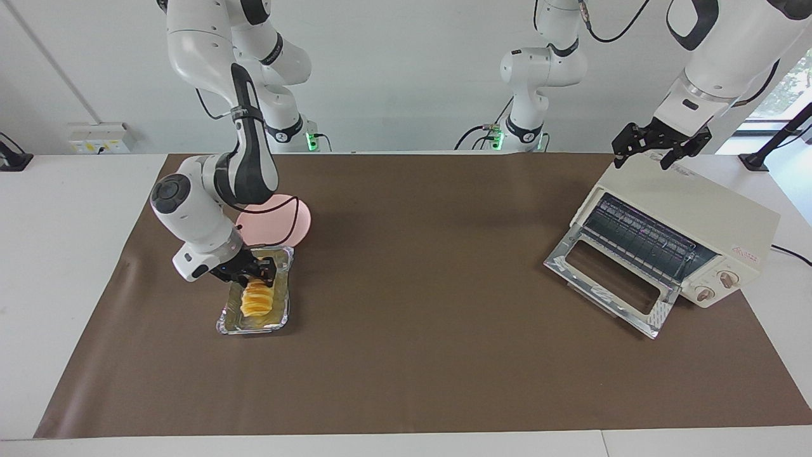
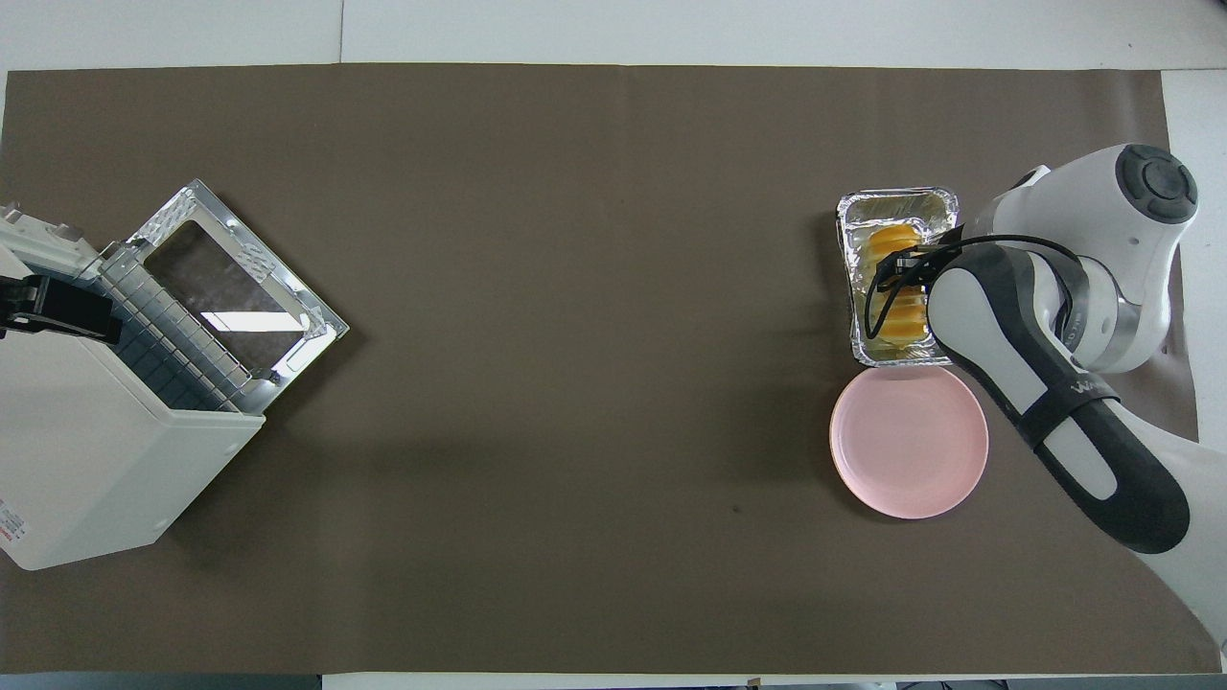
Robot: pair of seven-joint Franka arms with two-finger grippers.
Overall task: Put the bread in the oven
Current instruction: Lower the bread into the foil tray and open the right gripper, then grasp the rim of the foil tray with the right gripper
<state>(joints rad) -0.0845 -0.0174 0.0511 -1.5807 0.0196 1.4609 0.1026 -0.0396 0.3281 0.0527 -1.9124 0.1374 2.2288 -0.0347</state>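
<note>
The yellow-orange bread point(image 1: 257, 303) lies in a crinkled foil tray point(image 1: 283, 317) toward the right arm's end of the table. It also shows in the overhead view point(image 2: 891, 240). My right gripper point(image 1: 257, 275) is down in the tray at the bread's middle, and covers part of the bread in the overhead view point(image 2: 906, 270). The cream-white oven point(image 1: 698, 209) stands toward the left arm's end with its glass door point(image 1: 612, 279) dropped open and its rack showing. My left gripper point(image 1: 642, 158) is open and empty just above the oven's top.
A round pink plate point(image 1: 288, 222) lies beside the foil tray, nearer to the robots. A brown mat point(image 1: 419, 285) covers the table between the tray and the oven.
</note>
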